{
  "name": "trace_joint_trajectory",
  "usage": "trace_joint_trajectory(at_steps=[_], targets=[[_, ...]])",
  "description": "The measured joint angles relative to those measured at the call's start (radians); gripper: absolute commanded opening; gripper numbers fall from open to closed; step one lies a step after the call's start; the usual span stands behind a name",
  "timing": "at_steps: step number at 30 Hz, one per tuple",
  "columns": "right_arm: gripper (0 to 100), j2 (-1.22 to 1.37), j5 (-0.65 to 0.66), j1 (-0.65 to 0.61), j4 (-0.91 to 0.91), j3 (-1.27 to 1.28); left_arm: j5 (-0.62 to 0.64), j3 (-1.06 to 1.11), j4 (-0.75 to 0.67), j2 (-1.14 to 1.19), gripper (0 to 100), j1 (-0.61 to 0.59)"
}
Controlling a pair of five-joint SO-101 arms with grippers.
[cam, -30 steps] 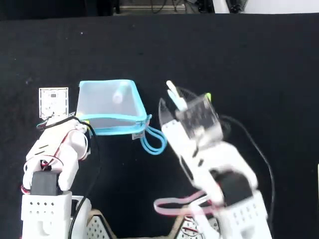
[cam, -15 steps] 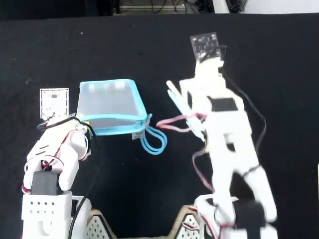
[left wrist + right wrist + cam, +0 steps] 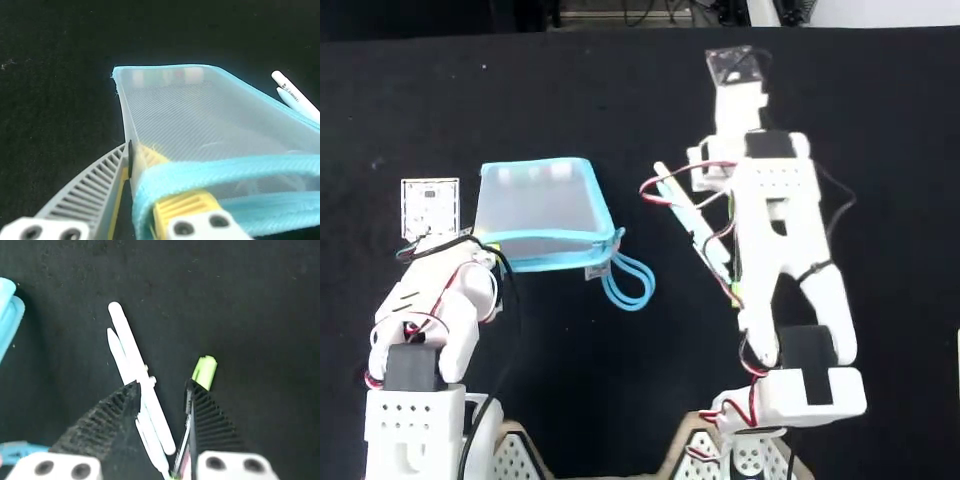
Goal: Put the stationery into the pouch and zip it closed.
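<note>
While the left arm holds its place, the right arm has lowered and shifted its gripper over the last second, still reaching out over the black table (image 3: 880, 120). Its wrist now looks straight down on the pens, so this looks like lining up for a pick, not carrying anything.

The right gripper (image 3: 161, 387) hangs with its jaws spread and nothing between them gripped. The two white pens (image 3: 131, 360) lie side by side on the table and run in under the gap. A green-capped marker (image 3: 204, 371) pokes out just beyond one jaw.

The pouch (image 3: 538, 208) has not shifted. It lies to the left of the pens, well apart from them, with its blue loop (image 3: 630, 282) trailing toward them. The left gripper (image 3: 131, 157) stays clenched on the pouch's near corner, one jaw inside the blue rim and one outside, propping the mouth open.

Some small items already show through at the pouch's far end, but the pens and marker are still on the table, and the zip is not closed. My guess is that the jaws must drop and close on a single pen, which is awkward with the two white ones touching.
</note>
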Motion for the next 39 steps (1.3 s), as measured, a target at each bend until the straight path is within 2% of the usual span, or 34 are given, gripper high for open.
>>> trace_joint_trajectory(at_steps=[3,7,15,23,28,35,39], targets=[[14.1,0.014,0.000,0.017,0.083,-0.020,0.000,0.000,0.000,0.000,3,0.000],[14.1,0.025,0.000,0.061,0.092,0.023,0.000,0.000,0.000,0.000,3,0.000],[13.8,0.026,-0.002,0.126,-0.058,0.209,0.000,0.000,0.000,-0.003,3,0.000],[13.8,0.031,-0.002,0.207,-0.106,0.218,0.000,0.000,0.000,-0.003,3,0.000],[14.0,0.140,0.000,0.210,-0.107,0.210,0.000,0.000,0.000,-0.003,3,0.000],[14.1,0.275,0.000,0.210,0.173,0.011,0.000,0.000,0.000,-0.003,3,0.000],[14.1,0.333,0.009,0.210,0.219,-0.020,0.000,0.000,0.000,-0.003,3,0.000]])
